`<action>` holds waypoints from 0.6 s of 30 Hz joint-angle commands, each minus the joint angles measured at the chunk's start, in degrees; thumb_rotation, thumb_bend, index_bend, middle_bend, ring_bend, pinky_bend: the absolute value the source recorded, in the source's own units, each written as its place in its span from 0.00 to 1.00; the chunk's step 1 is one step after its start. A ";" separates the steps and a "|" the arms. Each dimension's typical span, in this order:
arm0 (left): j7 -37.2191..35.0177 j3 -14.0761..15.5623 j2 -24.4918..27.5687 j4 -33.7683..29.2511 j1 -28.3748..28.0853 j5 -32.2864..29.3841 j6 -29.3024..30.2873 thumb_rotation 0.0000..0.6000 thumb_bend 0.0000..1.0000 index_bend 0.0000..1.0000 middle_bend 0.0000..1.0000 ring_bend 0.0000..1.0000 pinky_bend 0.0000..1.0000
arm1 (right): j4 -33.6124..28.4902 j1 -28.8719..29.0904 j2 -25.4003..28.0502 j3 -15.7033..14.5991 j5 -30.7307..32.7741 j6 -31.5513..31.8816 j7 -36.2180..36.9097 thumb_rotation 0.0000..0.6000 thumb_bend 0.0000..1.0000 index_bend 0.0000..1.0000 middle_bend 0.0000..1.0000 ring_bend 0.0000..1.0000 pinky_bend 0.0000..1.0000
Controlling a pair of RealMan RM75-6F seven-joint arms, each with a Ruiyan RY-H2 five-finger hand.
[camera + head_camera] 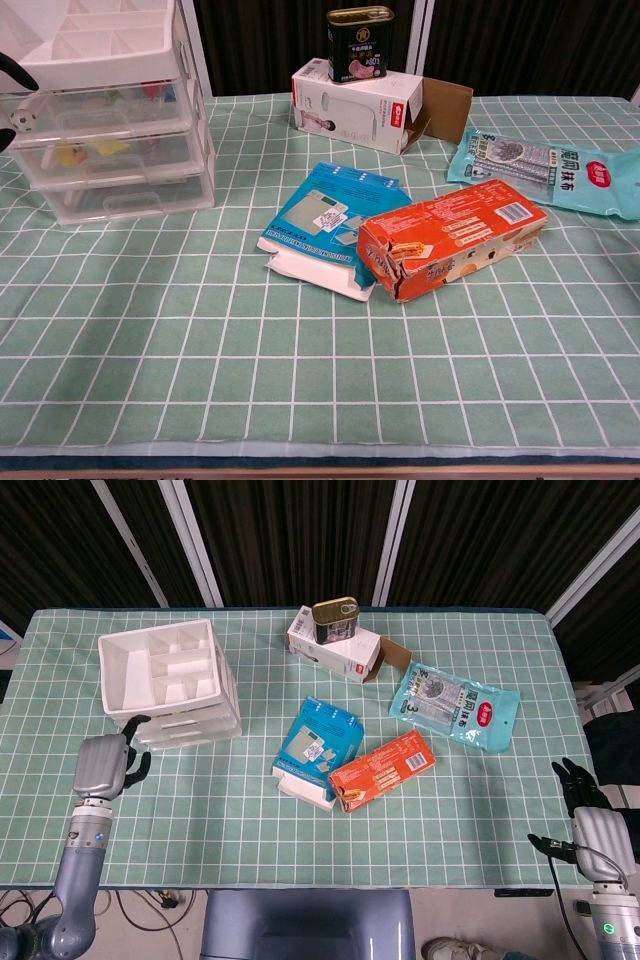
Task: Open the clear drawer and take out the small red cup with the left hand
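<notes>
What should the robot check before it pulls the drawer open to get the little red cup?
1. Left hand free: ok, it holds nothing.
2. Left hand on a drawer front: not ok, it sits off the near-left corner of the drawer unit.
3. Drawers shut: ok, all fronts look flush in the chest view.
4. Red cup found: cannot tell; something red shows in the top clear drawer, blurred.
5. Space in front of the drawers: ok, only bare cloth; the blue box lies well aside.
6. Right hand out of the way: ok, off the table's near-right corner.
</notes>
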 commanded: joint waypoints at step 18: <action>2.25 -0.94 -1.59 2.51 -0.90 -4.13 -1.95 1.00 0.42 0.28 1.00 0.97 1.00 | -0.07 -0.01 0.02 0.02 0.07 -0.02 0.02 1.00 0.09 0.00 0.00 0.00 0.22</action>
